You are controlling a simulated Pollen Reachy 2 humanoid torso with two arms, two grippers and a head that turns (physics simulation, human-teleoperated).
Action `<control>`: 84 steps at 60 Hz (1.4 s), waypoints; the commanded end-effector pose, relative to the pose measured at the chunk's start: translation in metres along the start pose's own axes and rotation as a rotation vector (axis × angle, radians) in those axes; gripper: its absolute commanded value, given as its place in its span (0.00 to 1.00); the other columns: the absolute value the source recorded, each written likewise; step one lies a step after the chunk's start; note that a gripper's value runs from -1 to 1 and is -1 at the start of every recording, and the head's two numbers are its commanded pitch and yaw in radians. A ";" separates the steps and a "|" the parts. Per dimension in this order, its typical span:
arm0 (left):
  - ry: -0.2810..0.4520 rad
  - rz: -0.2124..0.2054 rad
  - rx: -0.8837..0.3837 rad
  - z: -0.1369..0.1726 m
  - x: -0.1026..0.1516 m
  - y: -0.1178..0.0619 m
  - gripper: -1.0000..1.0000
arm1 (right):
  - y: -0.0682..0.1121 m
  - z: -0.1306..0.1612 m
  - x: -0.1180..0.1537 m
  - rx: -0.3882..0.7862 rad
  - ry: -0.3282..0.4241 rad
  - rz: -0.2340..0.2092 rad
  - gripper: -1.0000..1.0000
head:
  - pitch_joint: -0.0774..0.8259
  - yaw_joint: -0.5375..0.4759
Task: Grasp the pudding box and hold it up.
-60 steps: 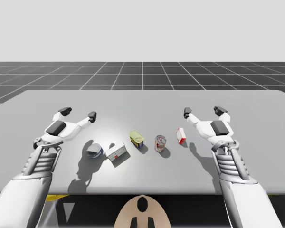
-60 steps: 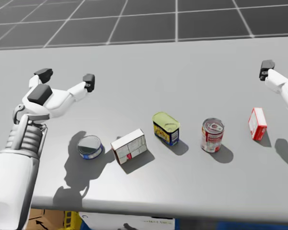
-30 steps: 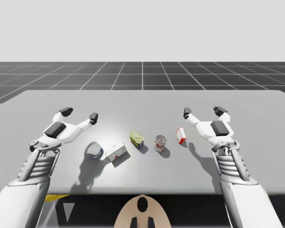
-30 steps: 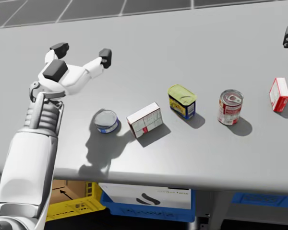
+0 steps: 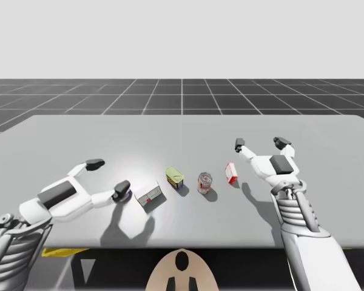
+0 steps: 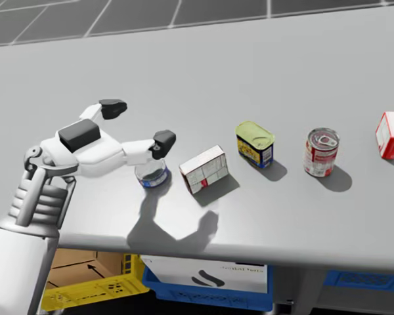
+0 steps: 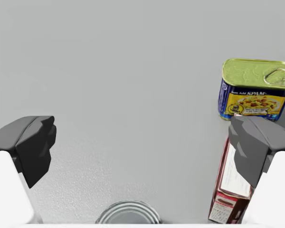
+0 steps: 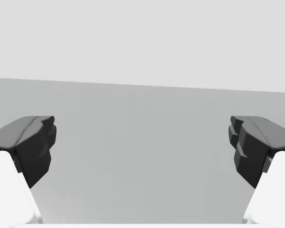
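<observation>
The pudding box (image 5: 150, 194), white on top with dark red sides, lies on the grey table (image 5: 182, 130) left of centre. It is also in the head view (image 6: 203, 169). My left gripper (image 5: 108, 175) hovers open just left of it, over a low blue round can (image 6: 151, 176). In the left wrist view the gripper (image 7: 142, 142) is open, the pudding box (image 7: 226, 190) sits behind one finger, and the blue round can (image 7: 128, 218) lies under the gap. My right gripper (image 5: 260, 143) stands open at the right, above bare table (image 8: 142, 156).
To the right of the box stand a green-topped blue rectangular can (image 6: 255, 143), a red and white round can (image 6: 322, 152) and a small red box (image 6: 389, 134). Below the table's front edge sit a yellow crate (image 6: 85, 289) and a blue bin (image 6: 203, 289).
My left arm has swung down and to the right, bringing its open gripper from the far left to above the blue can beside the box. My head has turned. The right arm is still.
</observation>
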 end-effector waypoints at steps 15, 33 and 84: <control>0.136 -0.053 -0.211 0.001 -0.034 -0.031 0.00 | -0.001 0.000 0.002 0.003 -0.002 -0.005 0.00 | 0.87 0.77; 0.187 -0.069 -0.254 -0.039 -0.047 -0.038 0.00 | -0.001 0.000 0.002 0.005 -0.003 -0.005 0.00 | 0.87 0.77; 0.286 -0.101 -0.257 -0.089 -0.067 -0.053 1.00 | -0.005 0.003 0.008 0.004 -0.020 -0.020 0.00 | 0.82 0.77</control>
